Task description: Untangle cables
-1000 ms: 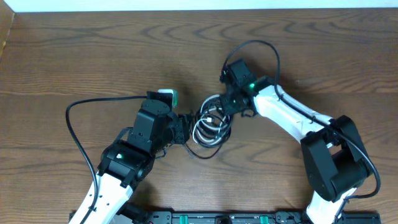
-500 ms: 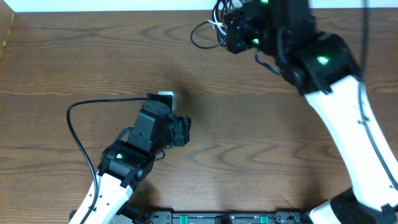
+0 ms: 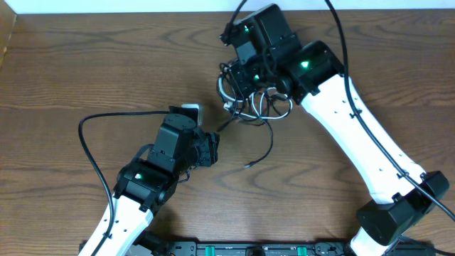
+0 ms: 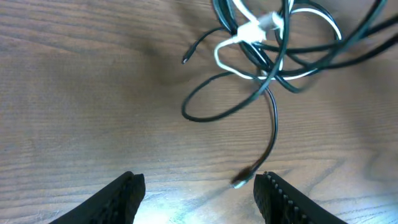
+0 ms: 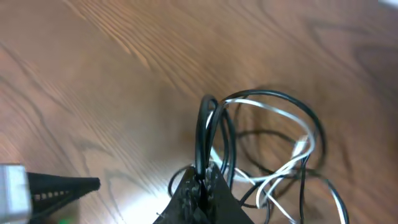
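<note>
1. Your right pincer (image 5: 202,184) is clamped shut on the cables (image 3: 253,101). In the wrist view a couple of black loops are pinched between its tips and stand up out of the bundle.
2. The rest of the bundle spreads just beyond those tips as loose overlapping black loops. The white cable (image 5: 281,113) is threaded thru them. You can tell in places from the wrist views which strand crosses over which.
3. In the overhead view the bundle sits toward the far-centre of the bench (image 3: 71,71), right under the right arm's wrist.
4. One black tail (image 3: 264,146) leaves the bundle toward the near edge, curves, and ends in a small plug (image 4: 239,182) down at the bench surface.
5. A 2nd, shorter black end (image 4: 186,59) sticks out on the bundle's other side. Its tip is too small to make out.
6. Your left pincer (image 4: 199,198) stands wide w/ nothing between its fingers (image 4: 124,196). It points at the bundle but is apart from it. The tail's plug lies just ahead of it, not touching either finger.
</note>
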Robot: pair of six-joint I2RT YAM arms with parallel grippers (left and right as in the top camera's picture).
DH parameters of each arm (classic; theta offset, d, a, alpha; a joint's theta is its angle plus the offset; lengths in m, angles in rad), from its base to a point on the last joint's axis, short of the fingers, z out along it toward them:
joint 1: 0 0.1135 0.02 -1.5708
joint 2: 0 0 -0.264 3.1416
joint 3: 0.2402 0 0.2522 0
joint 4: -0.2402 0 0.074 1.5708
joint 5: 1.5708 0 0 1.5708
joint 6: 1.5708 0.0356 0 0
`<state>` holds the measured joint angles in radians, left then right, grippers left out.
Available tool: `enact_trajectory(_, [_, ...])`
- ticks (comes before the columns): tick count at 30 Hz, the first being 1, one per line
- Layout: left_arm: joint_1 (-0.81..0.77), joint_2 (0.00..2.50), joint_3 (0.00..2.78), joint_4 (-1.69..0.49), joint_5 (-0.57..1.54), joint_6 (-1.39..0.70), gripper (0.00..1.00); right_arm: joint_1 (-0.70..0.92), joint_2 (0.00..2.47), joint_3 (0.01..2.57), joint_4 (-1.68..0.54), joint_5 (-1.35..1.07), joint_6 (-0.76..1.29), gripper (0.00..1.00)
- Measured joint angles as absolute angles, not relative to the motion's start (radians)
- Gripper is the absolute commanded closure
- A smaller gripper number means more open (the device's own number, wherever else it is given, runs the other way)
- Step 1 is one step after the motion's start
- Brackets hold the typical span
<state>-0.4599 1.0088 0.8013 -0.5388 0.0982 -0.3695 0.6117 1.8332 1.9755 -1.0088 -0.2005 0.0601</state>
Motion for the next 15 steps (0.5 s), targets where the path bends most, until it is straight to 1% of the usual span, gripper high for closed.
enact_trajectory(1, [-0.46, 1.009, 0.802, -0.538, 0.098, -0.369, 0.38, 0.611, 1.833, 1.99, -1.005, -0.204, 0.055, 0.94])
enact_trajectory(2, [-0.46, 1.009, 0.802, -0.539, 0.098, -0.369, 0.38, 0.61, 1.833, 2.015, -0.999, -0.208, 0.047, 0.85])
enact_trajectory(3, [-0.46, 1.009, 0.802, -0.538, 0.098, -0.369, 0.38, 0.61, 1.833, 2.032, -0.992, -0.21, 0.043, 0.58])
enact_trajectory(6, [-0.46, 1.009, 0.802, -0.538, 0.098, -0.369, 0.38, 0.606, 1.819, 2.091, -0.974, -0.229, 0.032, 0.12])
enact_trajectory(7, [-0.46, 1.009, 0.801, -0.539, 0.098, -0.37, 0.38, 0.605, 1.811, 2.101, -0.975, -0.237, 0.028, 0.01])
enact_trajectory(11, [-0.46, 1.009, 0.801, -0.538, 0.098, -0.369, 0.38, 0.606, 1.789, 2.114, -1.033, -0.224, -0.001, 0.01])
enact_trajectory(15, [-0.46, 1.01, 0.801, -0.539, 0.098, -0.369, 0.37, 0.606, 1.795, 2.074, -1.133, -0.085, 0.024, 0.01])
